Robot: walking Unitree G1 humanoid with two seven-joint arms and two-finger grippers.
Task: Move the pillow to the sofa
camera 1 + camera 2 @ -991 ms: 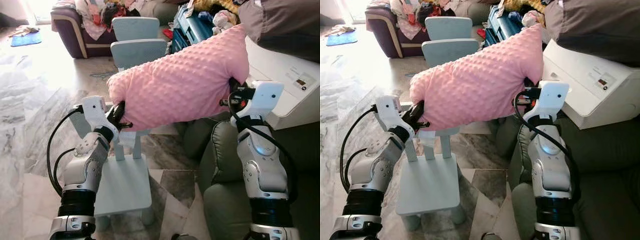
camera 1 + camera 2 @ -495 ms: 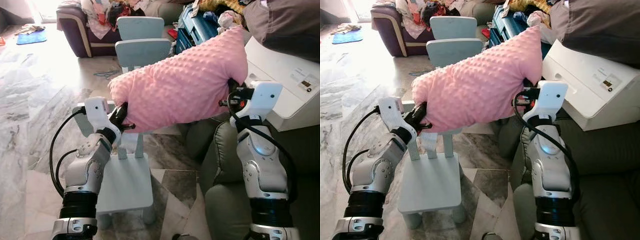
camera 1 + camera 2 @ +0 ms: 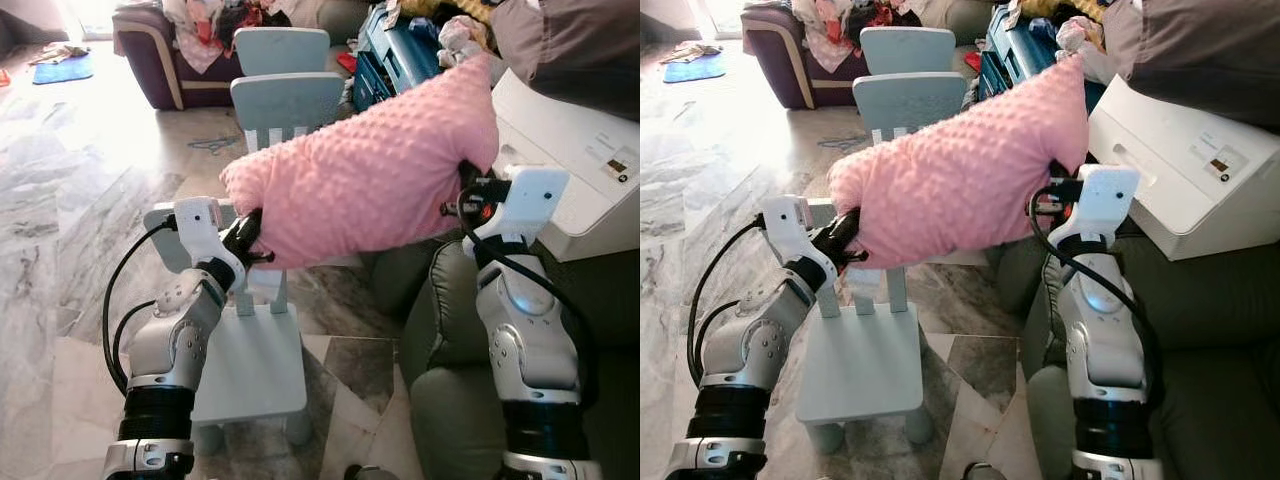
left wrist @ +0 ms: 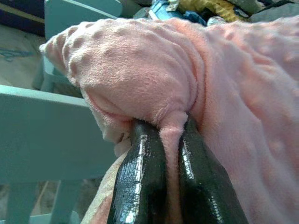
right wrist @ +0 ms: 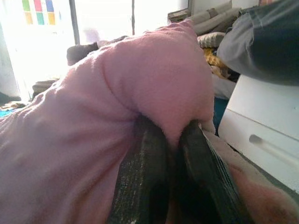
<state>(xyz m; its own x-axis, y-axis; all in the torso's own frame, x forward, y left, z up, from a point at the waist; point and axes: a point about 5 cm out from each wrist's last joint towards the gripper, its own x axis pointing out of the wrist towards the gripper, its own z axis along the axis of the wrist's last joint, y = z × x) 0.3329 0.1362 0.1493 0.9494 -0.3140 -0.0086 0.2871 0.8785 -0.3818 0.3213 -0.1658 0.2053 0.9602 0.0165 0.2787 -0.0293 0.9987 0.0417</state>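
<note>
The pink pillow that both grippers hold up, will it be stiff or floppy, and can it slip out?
The pillow is probably soft and floppy: its fabric bunches into a fold between the left gripper's fingers. It seems light, since two small end pinches keep it raised above the chair. The right gripper holds only a corner, so the plush cover might slip.

Grey-veined marble floor (image 3: pixel 60 250), sunlit toward 11 o'clock; pale blue chairs (image 3: pixel 285 95) at 12; a purple armchair (image 3: pixel 150 70) (heaped with clothes) beyond; white appliance (image 3: pixel 570 170) at 2.
</note>
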